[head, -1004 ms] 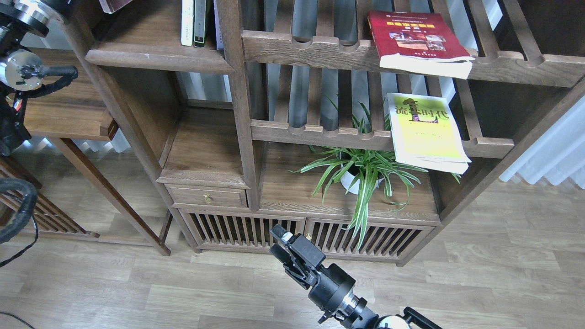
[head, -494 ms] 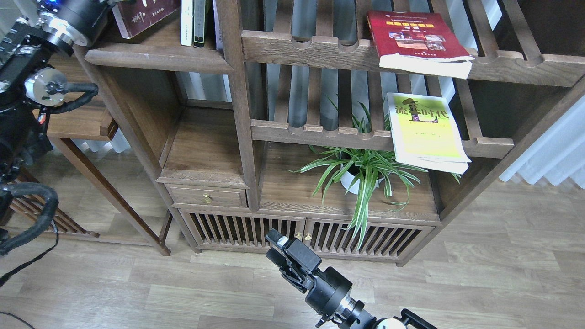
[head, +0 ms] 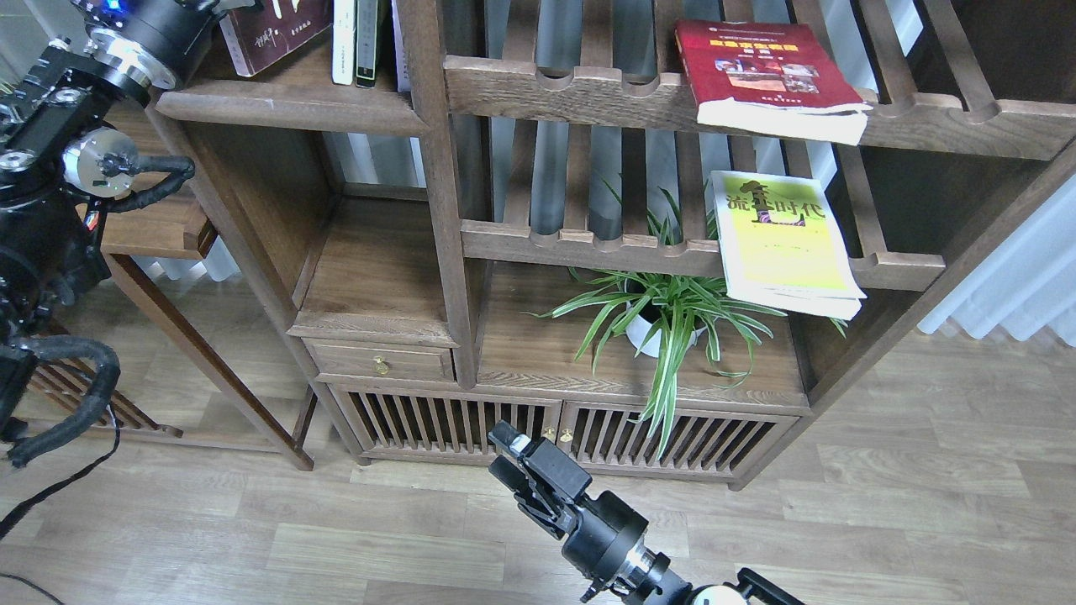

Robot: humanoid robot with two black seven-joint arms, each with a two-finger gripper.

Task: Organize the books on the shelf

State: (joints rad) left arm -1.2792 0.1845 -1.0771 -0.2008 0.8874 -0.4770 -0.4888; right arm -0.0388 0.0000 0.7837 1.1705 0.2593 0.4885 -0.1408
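Observation:
The dark maroon book (head: 276,29) with white characters stands tilted over the left end of the solid brown shelf (head: 294,107), at the top edge of view. My left gripper (head: 225,7) is at the book's left side, mostly cut off by the frame top, and seems shut on it. The thick red book (head: 761,71) lies flat on the upper slatted rack. The yellow-green book (head: 782,239) lies flat on the lower slatted rack, its front overhanging. My right gripper (head: 504,458) hangs low over the floor before the cabinet, open and empty.
Two thin upright books (head: 357,42) stand at the shelf's right end by a dark post (head: 437,168). A potted spider plant (head: 664,319) sits on the cabinet top under the racks. A side table (head: 160,227) stands at left. White curtains (head: 1009,286) hang at right.
My left arm has swung right and down toward the shelf, bringing the maroon book further over the board. The right gripper has shifted slightly left. The red and yellow-green books have not moved.

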